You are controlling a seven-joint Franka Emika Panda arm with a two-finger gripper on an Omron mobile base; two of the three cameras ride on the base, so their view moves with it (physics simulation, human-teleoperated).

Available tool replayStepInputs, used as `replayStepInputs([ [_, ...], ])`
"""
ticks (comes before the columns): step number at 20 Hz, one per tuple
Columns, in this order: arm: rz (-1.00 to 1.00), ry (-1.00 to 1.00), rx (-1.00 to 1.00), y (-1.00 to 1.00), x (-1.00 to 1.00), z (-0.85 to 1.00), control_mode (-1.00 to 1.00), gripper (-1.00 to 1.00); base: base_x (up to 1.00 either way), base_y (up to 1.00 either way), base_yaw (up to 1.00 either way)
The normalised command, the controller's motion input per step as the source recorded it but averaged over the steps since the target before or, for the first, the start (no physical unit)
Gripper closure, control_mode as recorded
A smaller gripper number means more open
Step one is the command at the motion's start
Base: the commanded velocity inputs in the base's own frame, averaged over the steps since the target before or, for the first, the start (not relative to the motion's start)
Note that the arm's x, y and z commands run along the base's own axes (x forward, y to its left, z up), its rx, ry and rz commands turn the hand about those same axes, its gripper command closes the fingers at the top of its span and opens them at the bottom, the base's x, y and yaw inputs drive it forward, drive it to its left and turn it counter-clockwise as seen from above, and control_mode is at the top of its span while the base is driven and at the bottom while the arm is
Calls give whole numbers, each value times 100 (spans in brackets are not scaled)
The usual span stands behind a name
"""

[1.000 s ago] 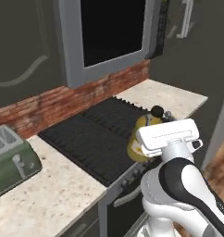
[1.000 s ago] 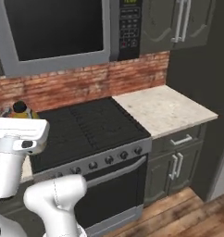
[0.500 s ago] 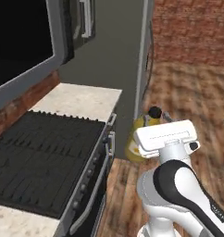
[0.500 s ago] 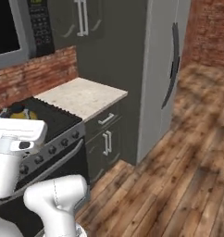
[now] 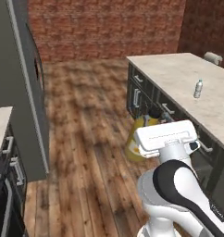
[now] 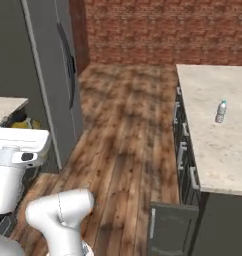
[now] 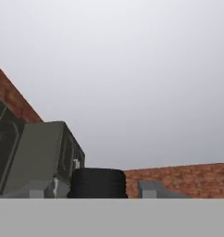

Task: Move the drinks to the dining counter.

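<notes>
Gripping the yellow-orange juice bottle, its ribbed black cap between the fingers, the end effector is half-hidden; a clear water bottle stands on the speckled stone table.

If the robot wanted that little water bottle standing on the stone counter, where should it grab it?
Probably around the middle of its body, coming in level from the open floor side. The small water bottle stands upright and alone on the dining counter, nothing beside it; its straight round sides suit two fingers better than the narrow cap. A hedge: the gripper is already closed on the yellow juice bottle.
</notes>
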Motion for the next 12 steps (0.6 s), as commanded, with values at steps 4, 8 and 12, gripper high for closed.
replayStepInputs([
  [4,0,0,0,0,0,0,100,100,2,-74,-79],
  [8,0,0,0,0,0,0,100,100,11,-50,-80],
  [12,0,0,0,0,0,0,100,100,74,70,-73],
])
